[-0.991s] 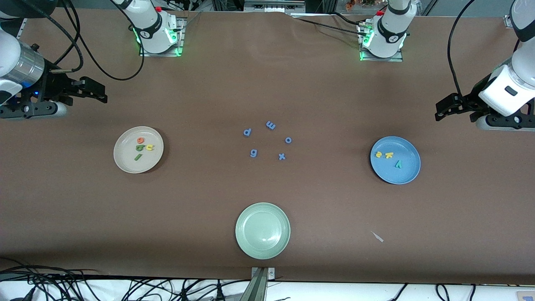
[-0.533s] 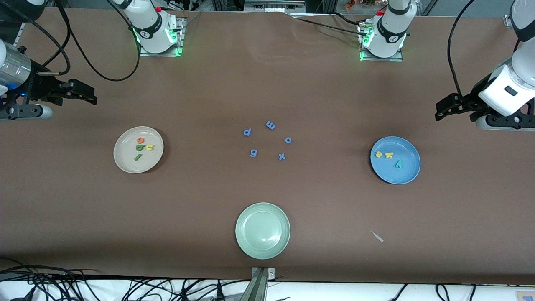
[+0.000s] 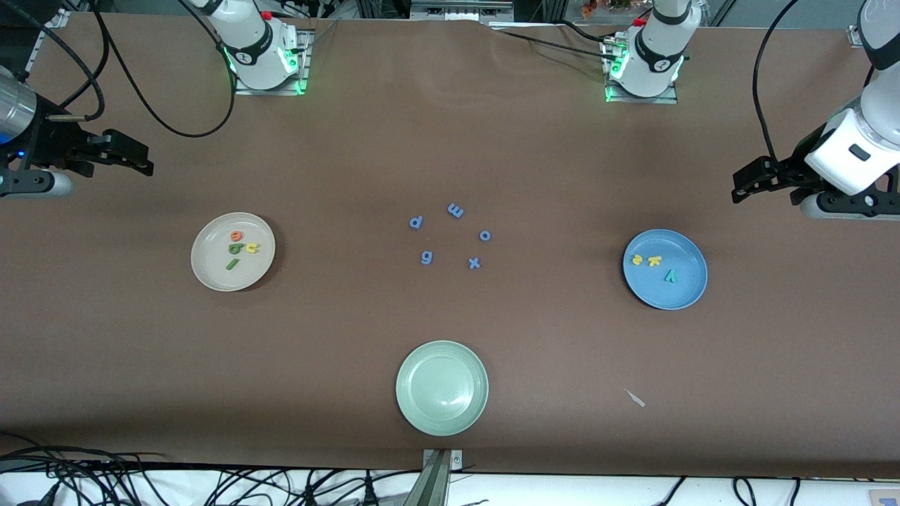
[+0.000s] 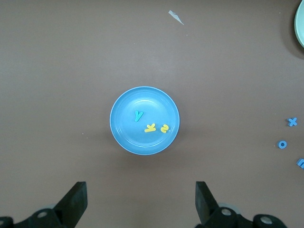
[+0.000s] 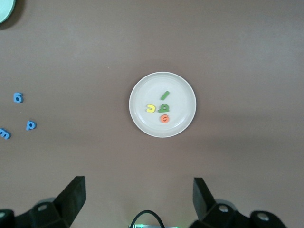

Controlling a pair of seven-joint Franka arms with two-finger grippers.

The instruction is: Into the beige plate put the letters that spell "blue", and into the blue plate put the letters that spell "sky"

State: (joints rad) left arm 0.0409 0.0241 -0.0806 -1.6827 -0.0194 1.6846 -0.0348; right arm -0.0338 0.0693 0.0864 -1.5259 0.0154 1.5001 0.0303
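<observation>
Both grippers, left (image 3: 747, 184) and right (image 3: 133, 156), hang spread and empty over bare table, "blue" letters (image 3: 238, 249) in the beige plate (image 3: 211, 275), apparently "sky" letters (image 3: 654, 263) in the blue plate (image 3: 685, 295).

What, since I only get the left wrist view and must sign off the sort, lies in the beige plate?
Observer: The beige plate holds four letters: orange e, green b, yellow u and green l.
Operator: Where is the right gripper?
Observer: The right gripper hangs over the table toward the right arm's end, jaws open, holding nothing.
Operator: I see the x, the o and part of the m. Any other loose letters?
Observer: Yes, a blue p and a blue g lie on the table beside them, in no plate.
</observation>
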